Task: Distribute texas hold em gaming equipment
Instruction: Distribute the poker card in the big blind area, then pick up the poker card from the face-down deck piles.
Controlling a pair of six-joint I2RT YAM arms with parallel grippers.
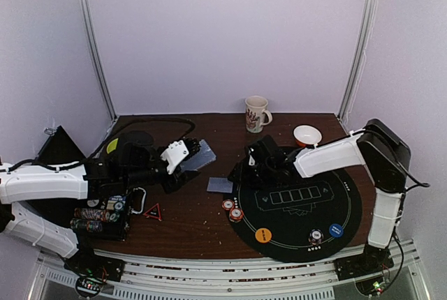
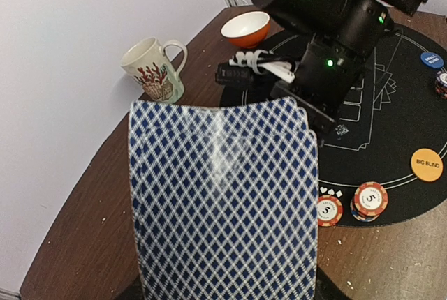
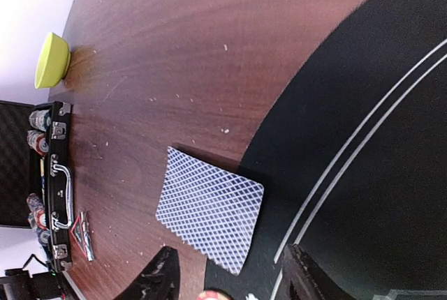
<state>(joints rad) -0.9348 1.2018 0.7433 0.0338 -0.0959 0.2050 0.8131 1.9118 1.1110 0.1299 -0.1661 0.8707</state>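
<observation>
On the mat (image 1: 353, 202), orange BIG BLIND button (image 2: 427, 165), left gripper (image 1: 183, 166) apparently pinching cards (image 2: 223, 202), right gripper (image 3: 230, 273) spread

Soft, even light is falling from overhead, and the pale walls (image 1: 223, 35) are taking on a lilac cast. The dark counter (image 1: 188, 216) is catching a dull sheen and only faint shadows. A pale streak of glare is running down the cards (image 2: 223, 202), which are blurring slightly up close. The top view is looking grainy.

A blue-checked card (image 3: 209, 209) lies face down at the edge of the black mat (image 3: 363, 139), striped chips (image 1: 236, 214) nearby.
</observation>
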